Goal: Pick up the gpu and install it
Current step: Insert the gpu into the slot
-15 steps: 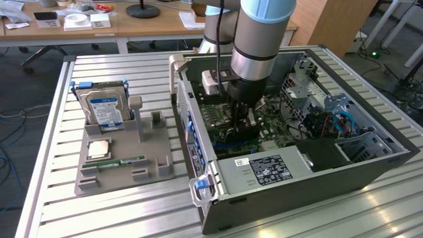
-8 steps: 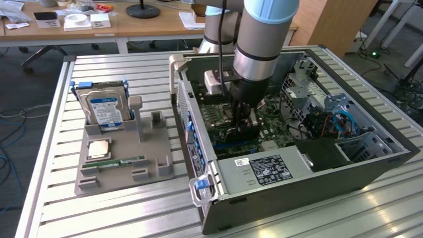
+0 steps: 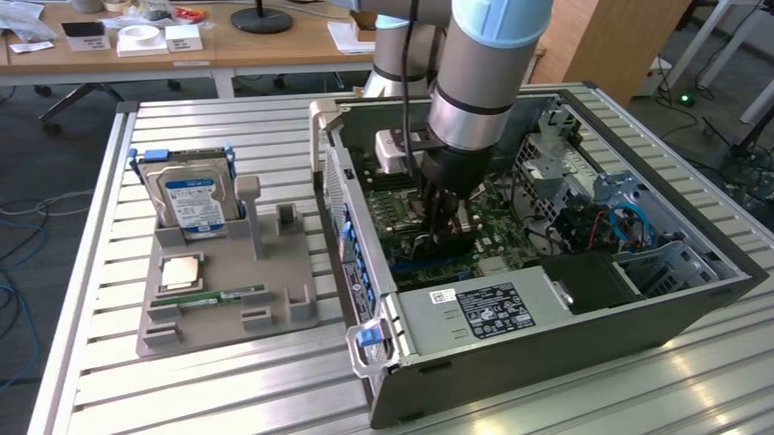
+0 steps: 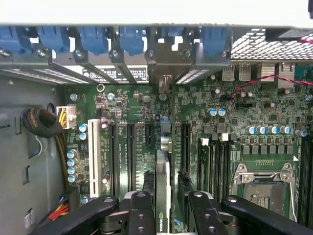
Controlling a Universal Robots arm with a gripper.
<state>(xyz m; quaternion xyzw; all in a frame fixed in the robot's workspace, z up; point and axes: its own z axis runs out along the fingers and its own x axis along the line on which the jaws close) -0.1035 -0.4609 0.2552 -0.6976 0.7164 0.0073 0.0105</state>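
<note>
The black two-fingered gripper pinches the thin green-edged gpu card edge-on, standing upright over the green motherboard; inside the open grey computer case.

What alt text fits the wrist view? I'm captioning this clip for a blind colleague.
The gripper holds the gpu edge-on above the green motherboard inside an open computer case, over the row of black expansion slots. Blue slot latches line the case's rear edge.

Hand gripping gpu (apparently edge-on) above motherboard
</note>
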